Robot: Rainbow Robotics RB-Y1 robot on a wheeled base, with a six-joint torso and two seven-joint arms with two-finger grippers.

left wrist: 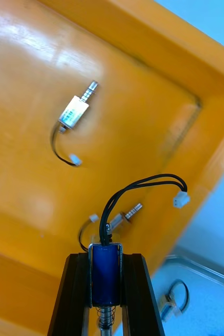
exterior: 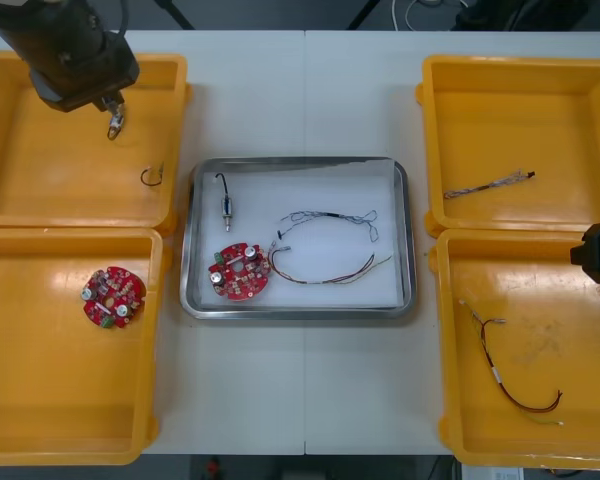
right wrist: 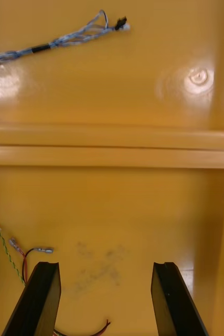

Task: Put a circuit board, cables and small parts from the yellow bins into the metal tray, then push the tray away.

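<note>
Left gripper (left wrist: pixel 105 262): fingers (left wrist: pixel 72 294) clenched on a small blue-bodied metal part (left wrist: pixel 105 274) with a spring end and a looped black lead (left wrist: pixel 138 186), held above the far-left yellow plastic bin (exterior: pixel 10 200). Part looks light, rigid and smooth. Flat body flanks are the right hold. Lead is floppy and may snag, so don't pull on it. Shiny rectangular metal tray (exterior: pixel 310 185) mid-worktop (exterior: pixel 300 400) already has a round red circuit board (exterior: pixel 239 271). Right gripper (right wrist: pixel 106 273) sits over the near-right yellow bin (exterior: pixel 540 440), fingers released.

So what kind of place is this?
Probably an electronics kitting bench: yellow bins flank a metal tray holding a red circuit board, and above one the left end effector holds a small metal part.
</note>
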